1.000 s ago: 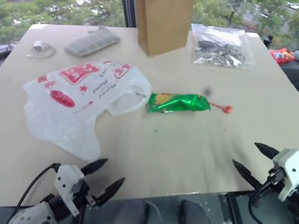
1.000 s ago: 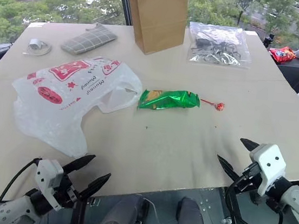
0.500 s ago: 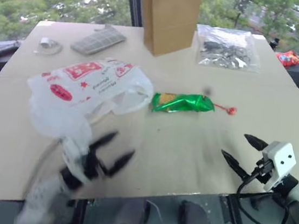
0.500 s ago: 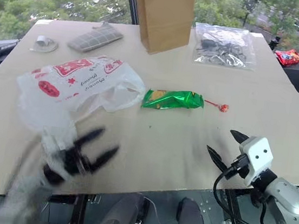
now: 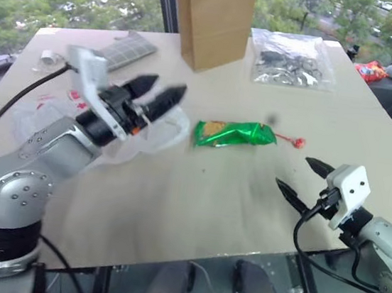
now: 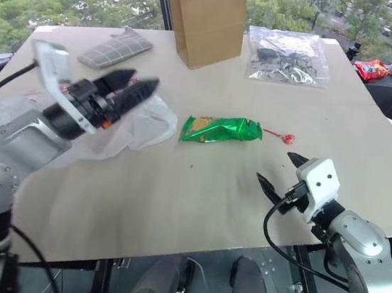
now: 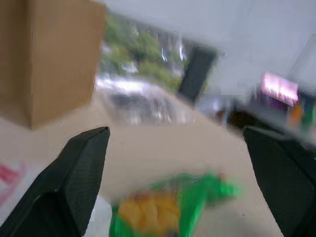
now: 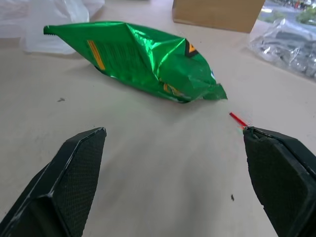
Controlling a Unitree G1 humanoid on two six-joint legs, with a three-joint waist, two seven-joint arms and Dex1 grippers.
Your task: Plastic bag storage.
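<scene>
From the head views we note the left gripper [image 5: 161, 93] has risen from the table's [image 5: 196, 204] near edge and now hangs, jaws wide and empty, over the plastic bag [image 6: 149, 116] lying left of the green packet [image 5: 237, 133]. The left wrist view confirms spread fingers with nothing between; the right wrist view shows the right gripper [image 6: 277, 172] equally wide, facing the packet, so we judge the bag not yet grasped.

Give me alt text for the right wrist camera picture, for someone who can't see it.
A crinkled green snack packet lies on a beige table, ahead of the right gripper, whose two black fingers stand wide open and empty. Beyond are the plastic bag, a brown paper bag and a clear zip bag.
</scene>
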